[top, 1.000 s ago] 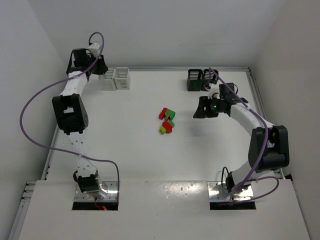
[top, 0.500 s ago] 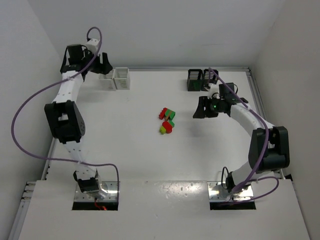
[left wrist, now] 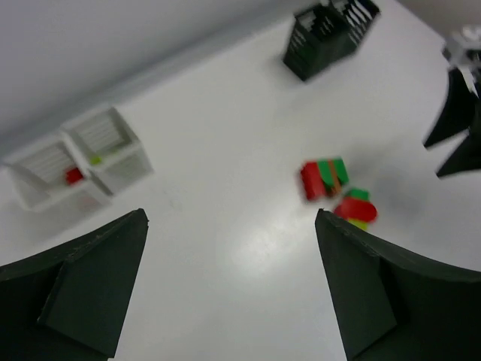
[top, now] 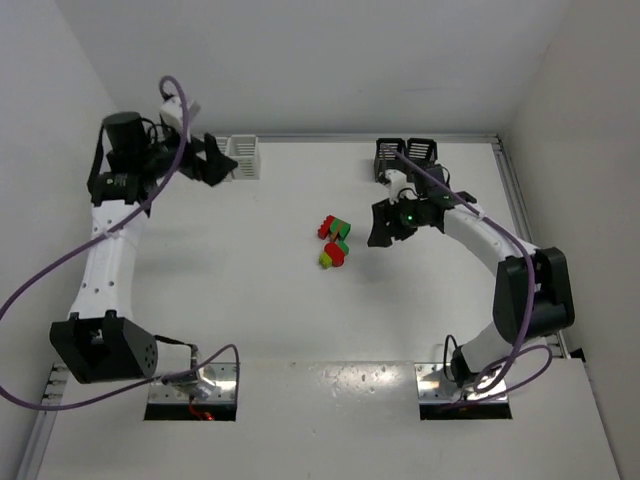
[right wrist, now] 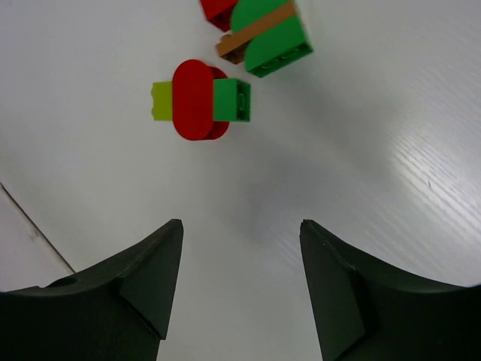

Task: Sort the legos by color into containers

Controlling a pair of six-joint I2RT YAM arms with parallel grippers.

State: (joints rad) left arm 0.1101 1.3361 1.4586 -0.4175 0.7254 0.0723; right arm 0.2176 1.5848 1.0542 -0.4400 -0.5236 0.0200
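Note:
The loose legos (top: 334, 241) lie in a small red, green and yellow-green cluster mid-table. The right wrist view shows a red oval piece joined to green and yellow-green bricks (right wrist: 199, 100), and behind it a green, brown and red chunk (right wrist: 263, 30). My right gripper (top: 381, 224) (right wrist: 240, 224) hangs open just right of them, holding nothing. My left gripper (top: 212, 160) (left wrist: 231, 218) is wide open and empty, raised beside the white containers (top: 243, 157) (left wrist: 75, 162). One white bin holds a red brick (left wrist: 73, 175), the other a yellow-green bit (left wrist: 96, 159). The black containers (top: 405, 153) (left wrist: 331, 34) stand at the back right.
The table's raised rim (top: 350, 137) runs along the back, with walls close on the left, back and right. The left arm's purple cable (top: 60, 265) loops over the table's left side. The right arm's forearm (top: 480, 232) stretches just in front of the black bins.
My left gripper has opened wide and the arm has swung up beside the white bins. My right gripper has moved left towards the legos and opened a little wider.

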